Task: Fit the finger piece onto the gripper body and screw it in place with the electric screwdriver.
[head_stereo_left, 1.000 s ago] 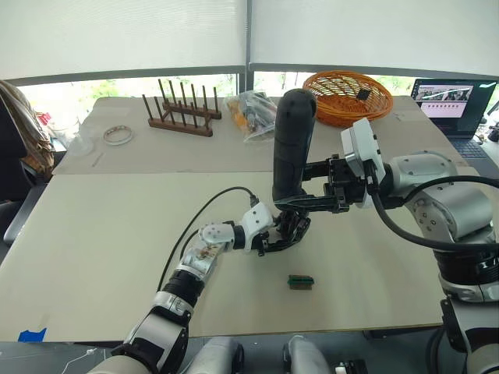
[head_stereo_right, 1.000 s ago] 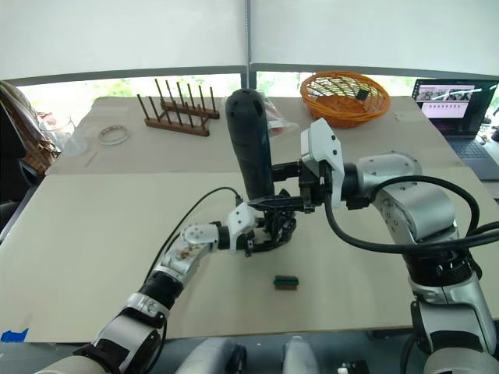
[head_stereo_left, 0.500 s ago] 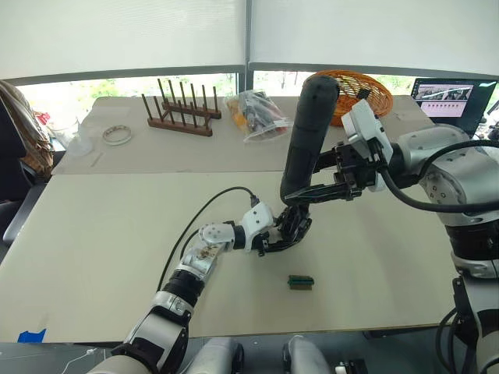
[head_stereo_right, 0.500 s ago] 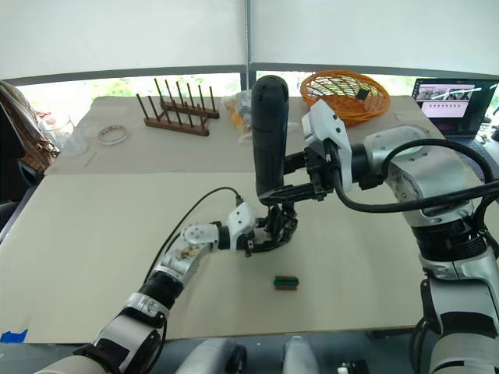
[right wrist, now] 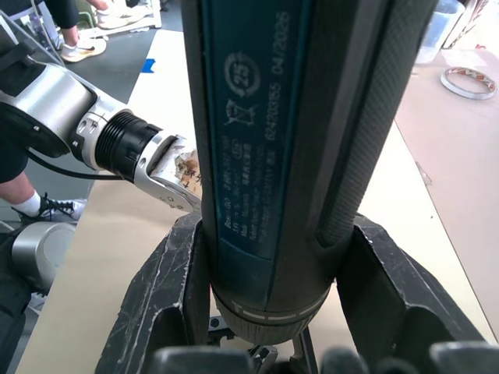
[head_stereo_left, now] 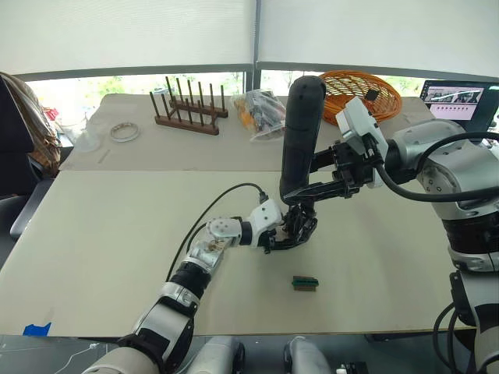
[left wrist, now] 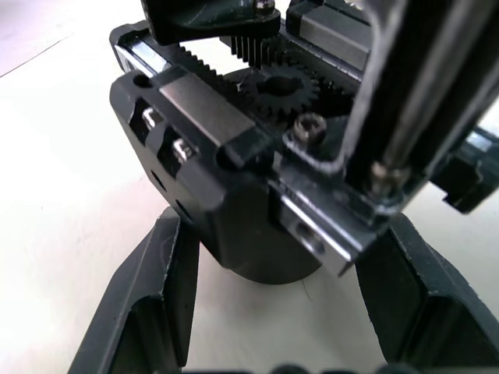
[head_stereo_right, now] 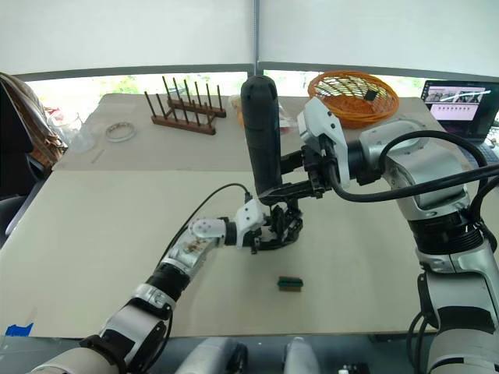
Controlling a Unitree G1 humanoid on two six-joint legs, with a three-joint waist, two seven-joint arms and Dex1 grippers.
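The gripper body, a chunky black block on a round base, stands on the table at mid-right. My left gripper is shut on it from the left. In the left wrist view its fingers flank the round base, and toothed racks and a gear show on top of the body. The electric screwdriver stands almost upright over the body, its thick handle clamped by my right gripper. Its silver bit comes down onto the body's top. I cannot tell the finger piece apart from the body.
A small green block lies near the front edge, below the body. Along the far side stand a wooden peg rack, a tape roll, a clear bag, an orange basket and a laptop.
The right gripper tipped the screwdriver's top to the right, then brought it back close to upright over the body. The left gripper kept its hold. The camera shifted a little.
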